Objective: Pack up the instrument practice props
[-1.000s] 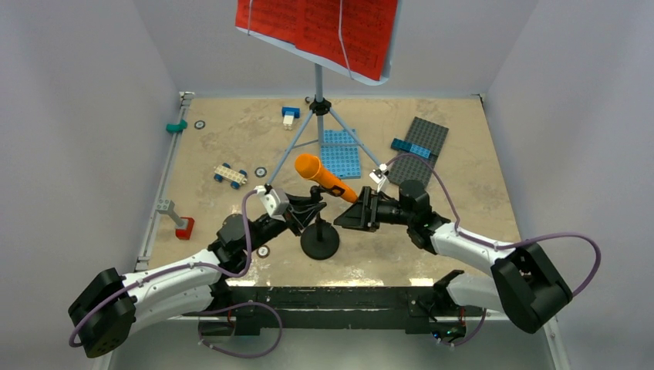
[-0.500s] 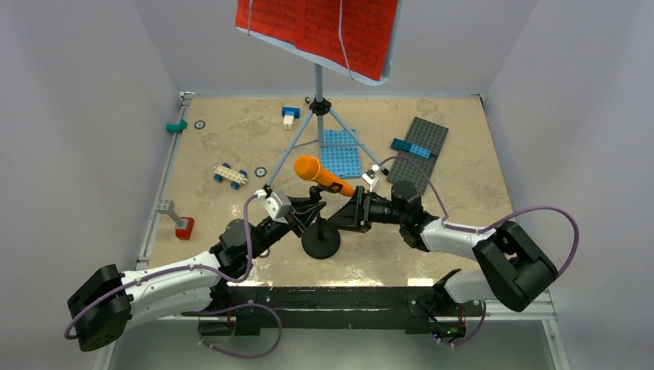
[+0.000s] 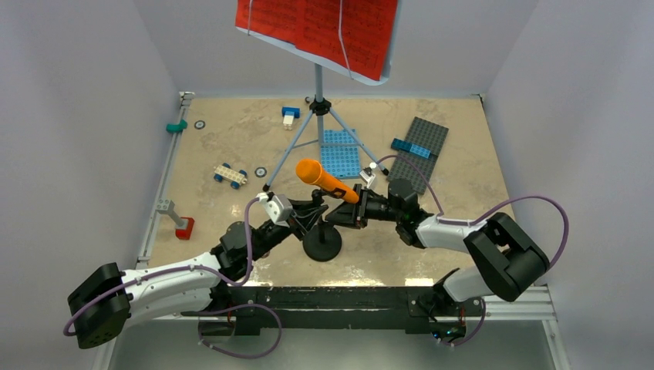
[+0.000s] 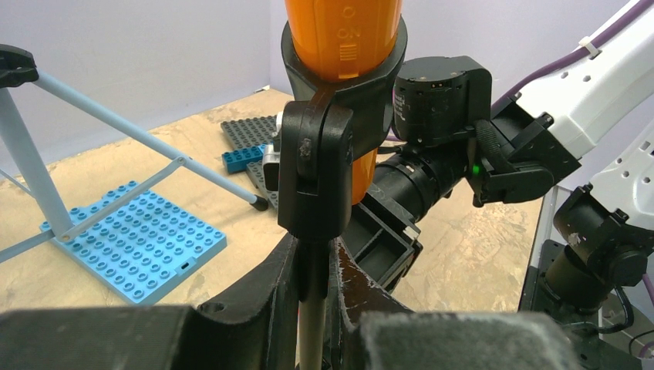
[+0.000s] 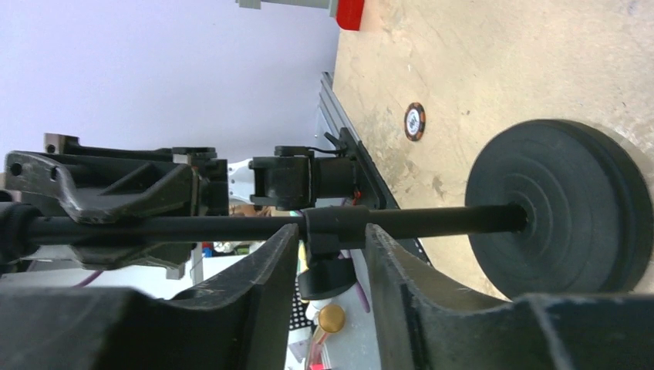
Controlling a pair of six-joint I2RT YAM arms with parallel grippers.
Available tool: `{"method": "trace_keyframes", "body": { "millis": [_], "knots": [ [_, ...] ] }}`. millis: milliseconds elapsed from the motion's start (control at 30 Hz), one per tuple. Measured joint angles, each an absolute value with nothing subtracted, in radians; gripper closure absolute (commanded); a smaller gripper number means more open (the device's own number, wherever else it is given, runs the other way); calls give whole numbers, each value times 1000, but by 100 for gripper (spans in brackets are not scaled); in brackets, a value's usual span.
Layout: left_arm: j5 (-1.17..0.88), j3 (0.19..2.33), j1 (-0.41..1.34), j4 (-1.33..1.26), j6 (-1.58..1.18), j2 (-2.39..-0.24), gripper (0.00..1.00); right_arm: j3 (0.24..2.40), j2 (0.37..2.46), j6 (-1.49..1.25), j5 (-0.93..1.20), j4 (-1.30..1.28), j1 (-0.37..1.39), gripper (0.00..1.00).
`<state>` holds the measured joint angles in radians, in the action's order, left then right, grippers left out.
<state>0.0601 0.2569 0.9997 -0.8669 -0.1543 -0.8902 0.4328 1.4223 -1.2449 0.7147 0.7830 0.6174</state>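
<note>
The orange toy microphone (image 3: pixel 324 179) sits tilted in the clip of its short black stand, whose round base (image 3: pixel 321 243) rests on the table. My left gripper (image 3: pixel 311 213) is shut on the stand's thin pole (image 4: pixel 315 308), just under the clip (image 4: pixel 316 177). My right gripper (image 3: pixel 340 215) is open, its fingers on either side of the collar (image 5: pixel 333 228) on the pole, close to it. The base also shows in the right wrist view (image 5: pixel 559 208). The pale-blue music stand (image 3: pixel 318 104) stands at the back on tripod legs, with red sheet-music pages (image 3: pixel 308 23) on it.
A blue studded plate (image 3: pixel 339 154) lies under the tripod and a grey one (image 3: pixel 420 146) to its right. A small wheeled car (image 3: pixel 230 175), a red and grey brick piece (image 3: pixel 183 227), a teal piece (image 3: pixel 177 126) and a blue-white brick (image 3: pixel 290 114) lie on the left and back.
</note>
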Motion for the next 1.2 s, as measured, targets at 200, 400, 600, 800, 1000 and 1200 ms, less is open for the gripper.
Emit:
{"method": "trace_keyframes", "body": {
  "millis": [200,400,600,800,1000,1200],
  "knots": [
    [63,257,1003,-867,-153,-890,100,451,1422,-1250,707,791,624,51],
    [88,253,1011,-859,-153,-876,100,443,1435,-1250,717,805,624,53],
    [105,250,1016,-850,-153,-863,100,422,1454,-1251,735,839,624,55],
    [110,250,1018,-836,-152,-852,100,422,1460,-1250,762,858,624,69],
    [118,250,1024,-830,-151,-848,100,418,1467,-1238,787,895,622,98],
    [129,252,1044,-823,-140,-851,100,418,1490,-1231,817,957,619,63]
  ]
}}
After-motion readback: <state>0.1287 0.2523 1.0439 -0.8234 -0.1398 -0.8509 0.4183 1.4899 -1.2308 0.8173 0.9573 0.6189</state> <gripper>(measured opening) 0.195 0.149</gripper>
